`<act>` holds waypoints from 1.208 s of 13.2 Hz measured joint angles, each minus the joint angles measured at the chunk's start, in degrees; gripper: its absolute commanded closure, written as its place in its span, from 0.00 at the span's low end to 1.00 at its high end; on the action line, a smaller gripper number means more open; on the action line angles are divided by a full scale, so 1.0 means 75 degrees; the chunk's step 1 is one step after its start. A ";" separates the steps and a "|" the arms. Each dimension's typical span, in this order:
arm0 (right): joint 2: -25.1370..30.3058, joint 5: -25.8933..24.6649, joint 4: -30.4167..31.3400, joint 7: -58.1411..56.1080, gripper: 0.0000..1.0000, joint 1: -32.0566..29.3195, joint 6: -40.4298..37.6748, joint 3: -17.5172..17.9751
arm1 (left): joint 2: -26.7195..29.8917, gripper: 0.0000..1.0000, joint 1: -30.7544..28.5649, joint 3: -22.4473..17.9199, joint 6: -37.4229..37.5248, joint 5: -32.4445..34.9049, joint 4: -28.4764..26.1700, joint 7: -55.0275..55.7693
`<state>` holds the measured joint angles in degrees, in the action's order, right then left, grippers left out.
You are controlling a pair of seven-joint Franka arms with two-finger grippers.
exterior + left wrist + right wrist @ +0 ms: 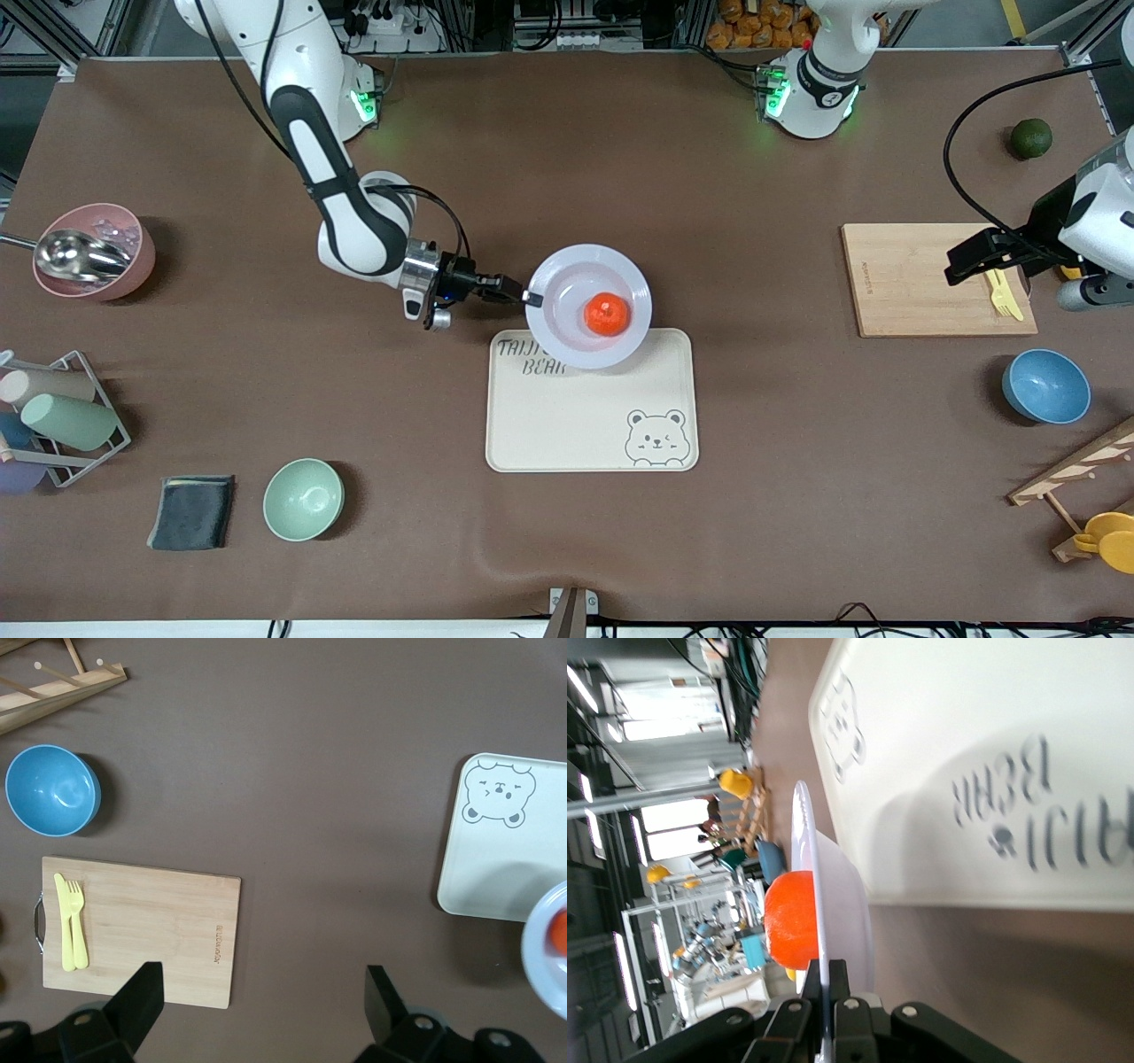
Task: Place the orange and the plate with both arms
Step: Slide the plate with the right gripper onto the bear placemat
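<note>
The pale lavender-white plate (567,297) is held in the air over the edge of the cream bear-printed tray (592,416) that lies toward the arm bases. The red-orange orange (607,315) rests in the plate. My right gripper (529,298) is shut on the plate's rim at the side toward the right arm's end. In the right wrist view the fingers (837,979) pinch the thin plate rim (804,842), with the orange (790,920) beside them. My left gripper (952,268) is open and empty over the wooden cutting board (912,282), also in the left wrist view (142,935).
A yellow fork and knife (1003,293) lie on the board. A blue bowl (1045,386), a dark green fruit (1031,138), a green bowl (303,499), a dark cloth (191,512), a pink bowl with a scoop (93,251), a cup rack (53,416) and a wooden rack (1076,483) stand around.
</note>
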<state>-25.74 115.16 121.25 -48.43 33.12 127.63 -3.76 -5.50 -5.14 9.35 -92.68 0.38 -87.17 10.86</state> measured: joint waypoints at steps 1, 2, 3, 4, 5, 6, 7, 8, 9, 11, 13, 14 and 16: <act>-0.0018 -0.0010 -0.0122 0.0070 1.00 -0.0098 0.0009 -0.0005 | 0.0006 0.00 0.0000 -0.0001 -0.0048 0.0000 -0.0034 0.0000; -0.0049 -0.0035 -0.0223 0.0088 1.00 -0.0205 0.0016 -0.0010 | 0.0007 0.00 -0.0001 -0.0003 -0.0098 0.0000 -0.0050 0.0000; -0.0086 -0.0060 -0.0291 0.0091 1.00 -0.0307 0.0016 -0.0012 | 0.0007 0.00 -0.0001 -0.0004 -0.0127 0.0000 -0.0061 0.0000; -0.0120 -0.0073 -0.0328 0.0091 1.00 -0.0394 0.0016 -0.0014 | 0.0007 0.00 -0.0003 -0.0005 -0.0147 0.0000 -0.0071 0.0000; -0.0151 -0.0088 -0.0347 0.0091 1.00 -0.0450 0.0015 -0.0014 | 0.0007 0.00 -0.0005 -0.0008 -0.0162 0.0000 -0.0080 0.0000; -0.0179 -0.0094 -0.0366 0.0091 1.00 -0.0488 0.0016 -0.0015 | 0.0007 0.00 -0.0007 -0.0010 -0.0175 0.0000 -0.0085 0.0000; -0.0219 -0.0096 -0.0403 0.0091 1.00 -0.0514 0.0020 -0.0019 | 0.0007 0.00 -0.0008 -0.0011 -0.0199 0.0000 -0.0090 0.0000; -0.0282 -0.0098 -0.0458 0.0091 1.00 -0.0528 0.0032 -0.0022 | 0.0006 0.00 -0.0008 -0.0012 -0.0214 0.0000 -0.0095 0.0000; -0.0397 -0.0107 -0.0543 0.0091 1.00 -0.0530 0.0048 -0.0022 | 0.0006 0.00 -0.0008 -0.0012 -0.0223 0.0000 -0.0099 0.0000; -0.0791 -0.0117 -0.0772 0.0076 1.00 -0.0527 0.0053 -0.0011 | 0.0006 0.00 -0.0008 -0.0013 -0.0227 0.0000 -0.0110 0.0000; -0.1179 -0.0120 -0.1062 0.0057 1.00 -0.0519 0.0087 0.0002 | 0.0005 0.00 -0.0009 -0.0014 -0.0252 0.0000 -0.0132 0.0000; -0.1316 -0.0122 -0.1232 0.0056 1.00 -0.0485 0.0252 0.0022 | 0.0004 0.00 -0.0009 -0.0014 -0.0275 0.0000 -0.0146 0.0000; -0.1476 -0.0123 -0.1553 0.0064 1.00 -0.0335 0.0648 0.0069 | -0.0001 0.00 -0.0010 -0.0015 -0.0321 0.0000 -0.0170 0.0000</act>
<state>-36.81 114.24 109.60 -47.95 30.61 132.49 -3.24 -5.51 -5.22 9.24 -95.09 0.38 -88.44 10.86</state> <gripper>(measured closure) 0.952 0.000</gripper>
